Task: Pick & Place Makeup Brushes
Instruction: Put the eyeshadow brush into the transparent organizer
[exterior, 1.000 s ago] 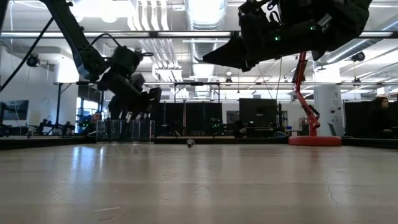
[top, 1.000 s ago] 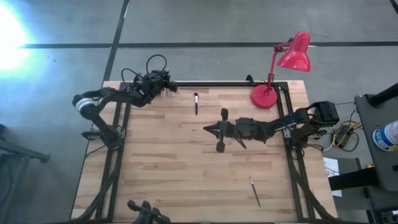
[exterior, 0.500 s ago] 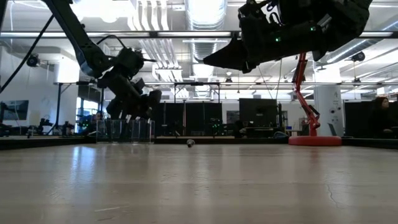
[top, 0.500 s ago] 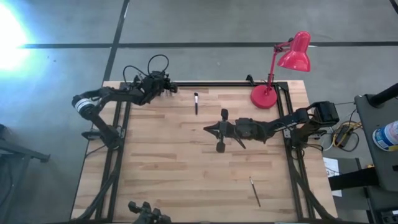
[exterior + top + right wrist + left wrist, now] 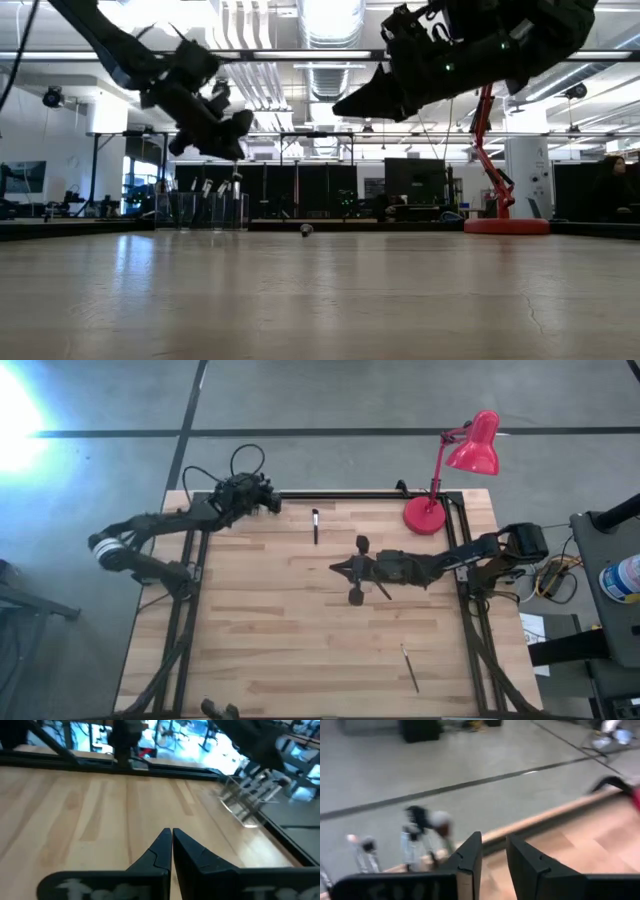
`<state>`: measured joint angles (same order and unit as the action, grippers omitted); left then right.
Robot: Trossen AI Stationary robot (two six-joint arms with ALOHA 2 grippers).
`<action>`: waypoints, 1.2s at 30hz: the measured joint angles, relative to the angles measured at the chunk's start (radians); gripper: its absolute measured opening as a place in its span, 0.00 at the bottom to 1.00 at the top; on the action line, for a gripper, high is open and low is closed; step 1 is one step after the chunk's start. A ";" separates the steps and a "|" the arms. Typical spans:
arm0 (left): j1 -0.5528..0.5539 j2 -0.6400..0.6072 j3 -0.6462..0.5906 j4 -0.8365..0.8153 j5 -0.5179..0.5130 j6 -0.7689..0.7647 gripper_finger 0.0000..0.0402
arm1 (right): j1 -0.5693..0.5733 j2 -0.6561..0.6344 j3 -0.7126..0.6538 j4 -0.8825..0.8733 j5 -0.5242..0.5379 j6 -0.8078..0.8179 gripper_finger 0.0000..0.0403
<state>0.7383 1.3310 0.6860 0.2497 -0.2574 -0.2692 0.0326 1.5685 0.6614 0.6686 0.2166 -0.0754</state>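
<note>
Now the left pincer [image 5: 492,857] is a bit open and empty; the thin, light brush [image 5: 315,525] looks best pinched mid-handle.

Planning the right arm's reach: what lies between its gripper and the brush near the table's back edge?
Bare wood only, in the high view: right gripper, brush.

Dark jointed arms, looping black cables, wedge-fingered tools.
</note>
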 joint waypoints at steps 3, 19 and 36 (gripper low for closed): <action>-0.089 -0.070 -0.061 0.036 -0.003 0.028 0.16 | 0.009 -0.052 0.027 -0.117 0.070 0.027 0.02; -0.558 -0.129 -0.394 0.578 -0.005 0.067 0.01 | 0.286 -0.181 0.037 -0.750 0.390 0.484 0.02; -0.634 -0.033 -0.394 0.605 -0.005 0.054 0.01 | 0.737 -0.151 0.038 -1.126 0.218 1.457 0.14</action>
<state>0.1044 1.2984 0.2924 0.8551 -0.2626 -0.2153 0.7699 1.4180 0.6998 -0.4572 0.4344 1.3815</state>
